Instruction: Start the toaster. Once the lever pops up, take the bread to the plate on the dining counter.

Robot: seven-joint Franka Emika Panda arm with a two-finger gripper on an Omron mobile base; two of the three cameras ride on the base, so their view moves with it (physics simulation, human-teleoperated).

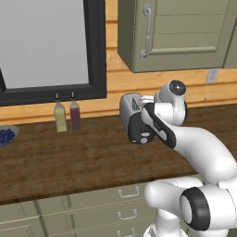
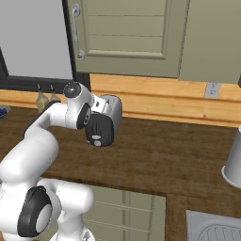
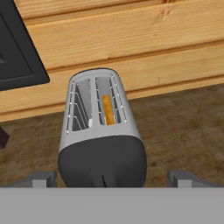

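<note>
The toaster stood on the brown wood-grain worktop, near the plank wall, its black end face turned toward the robot. In the hand view, the two finger tips of the gripper stood wide apart, one on either side of that black end face, released and grasping nothing. The bread sat down inside the right-hand slot of the toaster, only its orange-tan top edge visible. The left-hand slot showed bare wire guides. A thin vertical slit ran down the end face; the lever could not be made out with certainty from the hand view. In the left base view, the arm's wrist overlapped the toaster's right side, and a pale tab and a small knob showed on the black end face. Two bottles, one yellowish and one dark red, stood left of the toaster below the window frame; no label text was legible on them. No brand marking was readable on the toaster.
</note>
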